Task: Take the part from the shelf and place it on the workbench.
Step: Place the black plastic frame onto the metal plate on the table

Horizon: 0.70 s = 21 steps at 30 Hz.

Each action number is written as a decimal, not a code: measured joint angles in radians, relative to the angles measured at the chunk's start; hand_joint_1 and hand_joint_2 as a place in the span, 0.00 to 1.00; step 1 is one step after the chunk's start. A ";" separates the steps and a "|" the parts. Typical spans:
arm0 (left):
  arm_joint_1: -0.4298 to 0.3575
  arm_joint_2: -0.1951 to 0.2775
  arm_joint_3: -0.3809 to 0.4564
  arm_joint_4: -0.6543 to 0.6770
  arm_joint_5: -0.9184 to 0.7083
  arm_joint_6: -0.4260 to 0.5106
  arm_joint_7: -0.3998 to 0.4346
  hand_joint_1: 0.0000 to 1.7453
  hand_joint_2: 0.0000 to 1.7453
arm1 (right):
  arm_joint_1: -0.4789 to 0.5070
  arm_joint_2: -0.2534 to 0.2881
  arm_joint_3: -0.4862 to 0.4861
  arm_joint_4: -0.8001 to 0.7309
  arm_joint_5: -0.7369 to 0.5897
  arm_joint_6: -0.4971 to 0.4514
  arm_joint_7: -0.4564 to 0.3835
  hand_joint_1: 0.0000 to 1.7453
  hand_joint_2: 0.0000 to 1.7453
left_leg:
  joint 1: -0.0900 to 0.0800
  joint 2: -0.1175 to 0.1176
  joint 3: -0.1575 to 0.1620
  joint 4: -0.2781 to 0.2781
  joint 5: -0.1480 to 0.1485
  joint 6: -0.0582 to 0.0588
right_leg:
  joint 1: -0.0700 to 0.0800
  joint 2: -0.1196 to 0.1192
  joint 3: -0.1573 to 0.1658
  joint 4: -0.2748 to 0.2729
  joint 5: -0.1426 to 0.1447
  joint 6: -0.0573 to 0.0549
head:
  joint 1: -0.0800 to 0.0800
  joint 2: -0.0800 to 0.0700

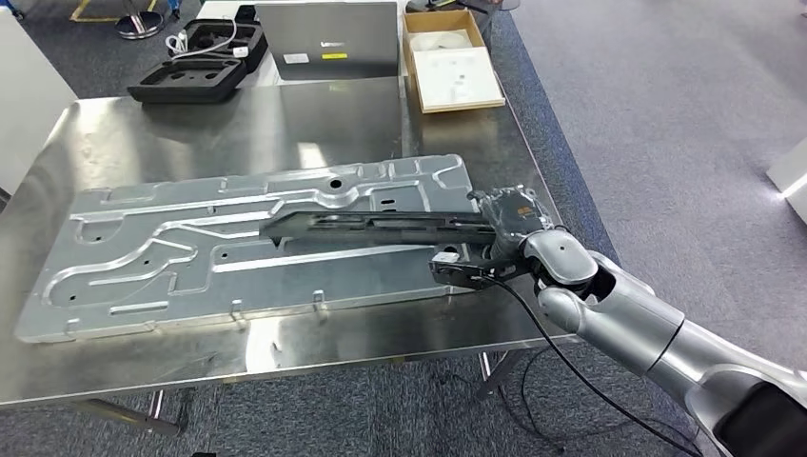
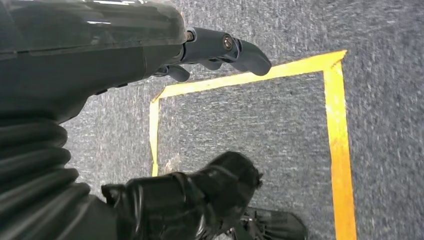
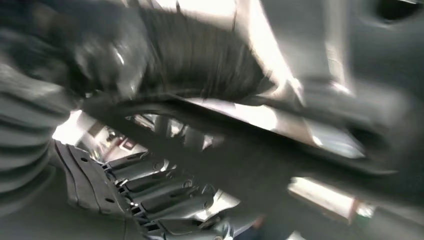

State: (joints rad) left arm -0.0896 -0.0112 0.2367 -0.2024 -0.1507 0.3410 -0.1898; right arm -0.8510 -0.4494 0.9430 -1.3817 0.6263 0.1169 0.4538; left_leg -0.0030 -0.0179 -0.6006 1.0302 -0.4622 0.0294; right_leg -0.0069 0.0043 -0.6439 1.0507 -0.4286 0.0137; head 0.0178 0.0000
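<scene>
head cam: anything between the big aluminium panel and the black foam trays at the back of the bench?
Nothing; in the head view only bare steel workbench lies between the aluminium panel and the black foam trays.

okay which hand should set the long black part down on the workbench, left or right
Right. The right hand already grips the long black part over the metal plate on the workbench; the left hand hangs over carpet, holding nothing.

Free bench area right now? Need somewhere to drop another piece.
Bare steel on the workbench between the metal panel and the foam trays, laptop and cardboard box; also a near-edge strip. Crowded mid-bench: the right hand holds the dark part over the panel.
</scene>
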 joint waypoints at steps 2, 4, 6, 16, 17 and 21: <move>0.000 0.002 -0.002 0.000 0.005 0.002 0.000 0.00 0.00 | 0.003 0.000 -0.003 0.039 -0.041 0.006 -0.010 0.00 0.00 | -0.001 0.000 0.001 -0.003 -0.002 -0.009 | -0.001 0.001 0.004 -0.006 0.000 -0.009 | 0.000 0.000; 0.000 0.004 -0.002 0.000 0.012 0.012 0.004 0.00 0.00 | 0.005 0.001 -0.008 0.068 -0.088 0.018 -0.021 0.00 0.00 | 0.000 0.002 -0.007 0.019 -0.019 -0.018 | -0.005 0.000 0.013 -0.016 0.001 -0.019 | -0.003 0.000; -0.001 0.005 -0.002 0.000 0.017 0.027 0.020 0.00 0.00 | 0.006 0.004 -0.010 0.092 -0.123 0.028 -0.030 0.00 0.00 | 0.003 0.006 -0.050 0.108 -0.064 -0.027 | -0.006 -0.002 0.022 -0.022 -0.002 -0.028 | -0.006 0.000; -0.003 0.006 -0.003 0.000 0.028 0.077 0.177 0.00 0.00 | -0.008 0.067 0.003 0.180 -0.157 0.010 -0.061 0.00 0.00 | 0.000 0.008 -0.036 -0.003 0.041 -0.023 | -0.001 -0.002 0.040 -0.017 -0.023 -0.016 | -0.007 0.000; -0.004 0.006 -0.003 0.000 0.031 0.081 0.187 0.00 0.00 | -0.010 0.074 0.003 0.182 -0.171 0.001 -0.070 0.00 0.00 | 0.001 0.008 -0.035 -0.007 0.043 -0.018 | -0.001 -0.001 0.040 -0.018 -0.023 -0.012 | -0.007 0.000; -0.004 0.002 -0.003 0.000 0.038 0.092 0.197 0.00 0.00 | -0.016 0.095 0.004 0.168 -0.220 -0.031 -0.093 0.00 0.00 | 0.007 0.013 -0.027 -0.025 0.054 0.004 | -0.003 -0.002 0.002 0.081 -0.101 0.001 | -0.005 0.000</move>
State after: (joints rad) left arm -0.0938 -0.0093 0.2335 -0.2022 -0.1126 0.4325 0.0069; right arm -0.8675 -0.3544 0.9466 -1.2133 0.4060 0.0862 0.3612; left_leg 0.0044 -0.0048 -0.6273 1.0050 -0.4080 0.0336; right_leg -0.0102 0.0028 -0.6416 1.1320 -0.5294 0.0151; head 0.0128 0.0000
